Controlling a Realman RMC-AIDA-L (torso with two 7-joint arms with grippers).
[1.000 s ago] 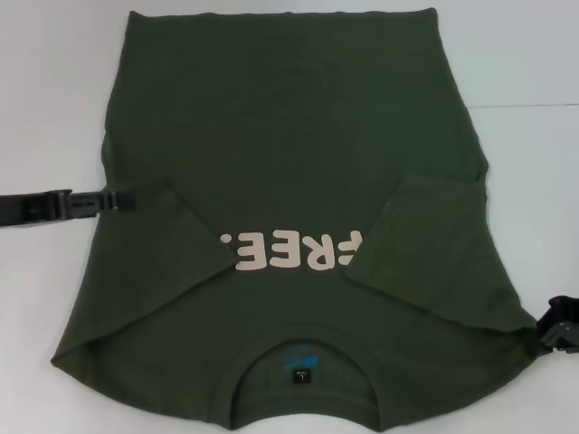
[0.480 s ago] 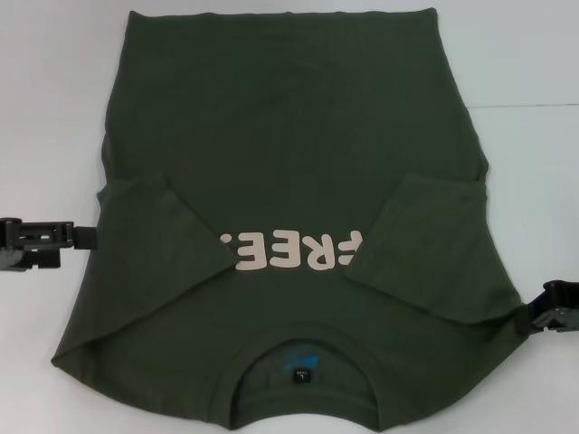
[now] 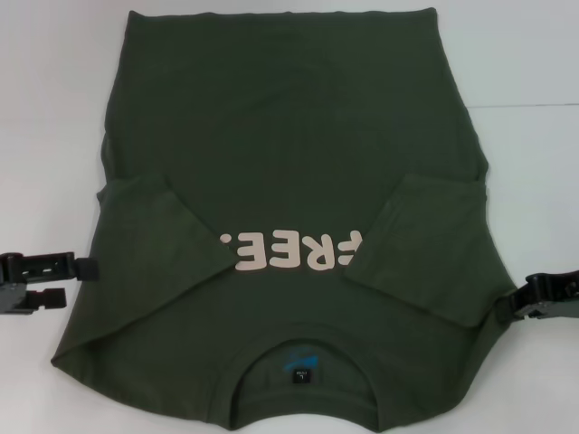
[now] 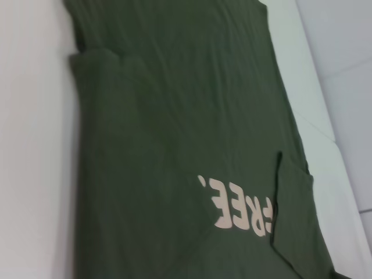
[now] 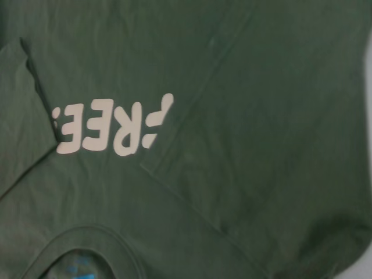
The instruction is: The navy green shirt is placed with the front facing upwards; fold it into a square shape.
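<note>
So far the shirt (image 3: 289,181) lies flat on the white table (image 3: 525,54), front up, collar (image 3: 303,344) toward the near edge and hem toward the far edge. Its pink "FREE!" print (image 3: 294,251) reads upside down from the head view. Both sleeves are folded inward over the chest: the left sleeve (image 3: 149,244) covers the end of the print on that side, and the right sleeve (image 3: 425,235) overlaps the other end. That seems to be the first stage done. The body is not yet folded lengthwise, and the outline is a long, widening shape, not a square; bringing the hem and collar ends together is likely what remains.

The left pincer (image 3: 59,280) is raised beside the shirt's left edge, near the table's left edge. Its two dark fingers (image 3: 45,265) are wide open, and they hold nothing; the tips are clear of the cloth. The right pincer (image 3: 520,300) is at the shirt's right edge near the shoulder, touching or nearly touching the fabric. Whether it is parted or gripping the cloth I cannot tell.
</note>
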